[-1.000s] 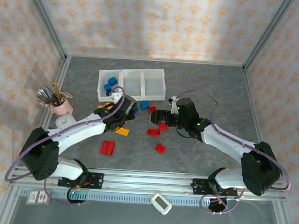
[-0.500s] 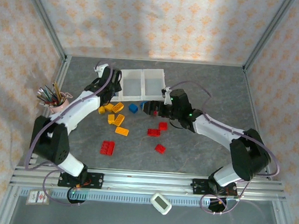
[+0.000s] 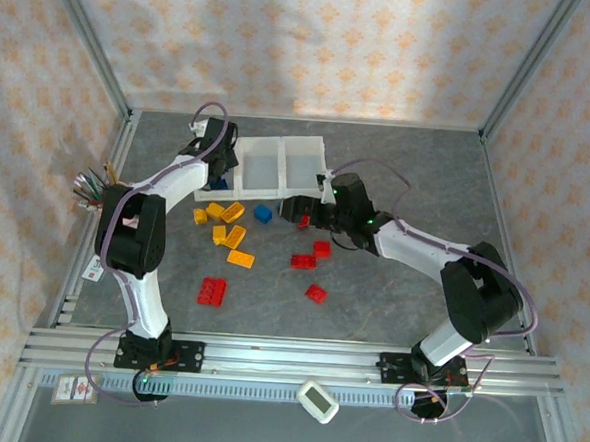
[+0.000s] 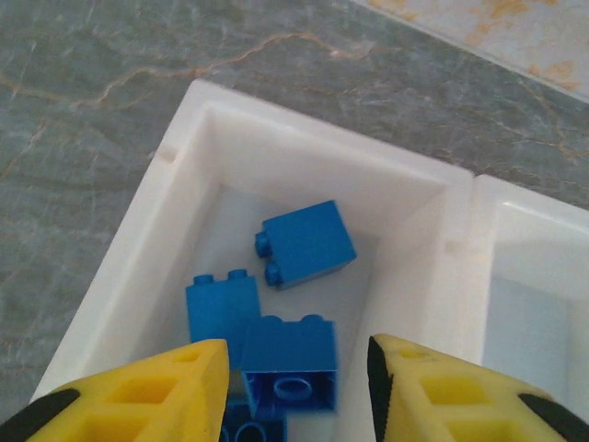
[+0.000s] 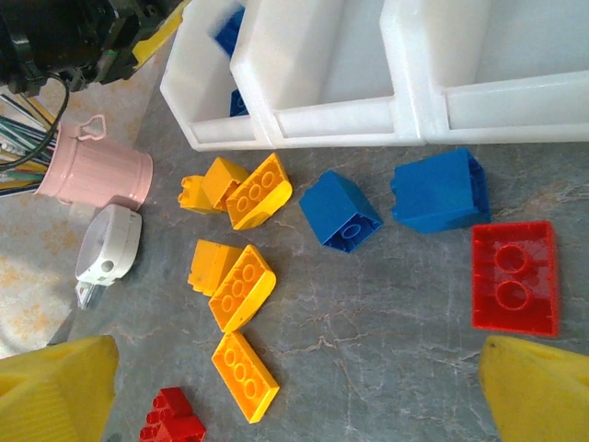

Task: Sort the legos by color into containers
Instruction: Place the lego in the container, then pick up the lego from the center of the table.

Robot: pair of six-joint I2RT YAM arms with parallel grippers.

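Three joined white bins (image 3: 278,165) stand at the back. My left gripper (image 3: 216,159) hangs over the left bin (image 4: 184,212), open; its yellow fingers (image 4: 138,396) frame a blue brick (image 4: 290,364) just let go, dropping toward other blue bricks (image 4: 306,244), with a gap to the right finger. My right gripper (image 3: 297,217) is wide open over the floor in front of the bins (image 5: 405,110). Under the right gripper (image 5: 299,387) lie two blue bricks (image 5: 340,210) (image 5: 440,191), a red brick (image 5: 515,276) and several yellow bricks (image 5: 241,287).
Yellow bricks (image 3: 229,232) and red bricks (image 3: 211,292) (image 3: 316,293) are scattered mid-table. A pink cup (image 5: 97,175) of pencils (image 3: 89,181) and a small white device (image 5: 109,244) sit at the left. The middle and right bins hold nothing I can see.
My left arm swung from the brick pile back and left to the left bin. My right gripper slid left and back, toward the blue bricks in front of the bins.
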